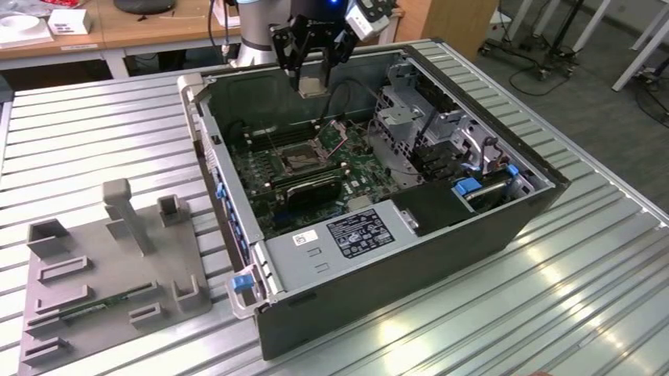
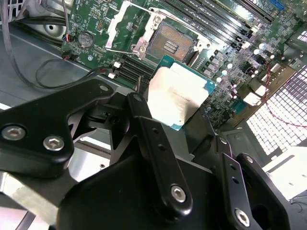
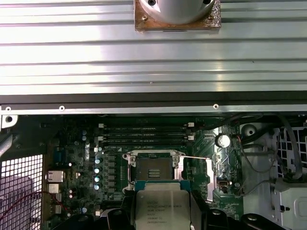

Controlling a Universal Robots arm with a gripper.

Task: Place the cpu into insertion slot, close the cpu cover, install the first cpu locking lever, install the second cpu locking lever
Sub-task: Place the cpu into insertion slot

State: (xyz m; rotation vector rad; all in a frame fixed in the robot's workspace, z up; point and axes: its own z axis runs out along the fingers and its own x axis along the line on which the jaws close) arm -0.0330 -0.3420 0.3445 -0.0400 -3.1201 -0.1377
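One arm on my feed: its gripper (image 1: 313, 72), upper middle of the exterior view, pinches the cpu (image 1: 312, 86) by its edges. The cpu hangs over the open computer case (image 1: 418, 258), well apart from the uncovered insertion slot (image 1: 301, 160) on the motherboard (image 1: 350, 149), lower in frame.

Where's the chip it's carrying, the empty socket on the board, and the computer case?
cpu (image 2: 180, 96): second wrist view, middle of its metal top.
socket (image 3: 153, 170): first wrist view, centre of its bare contact area.
computer case (image 1: 418, 270): exterior view, its dark side wall.
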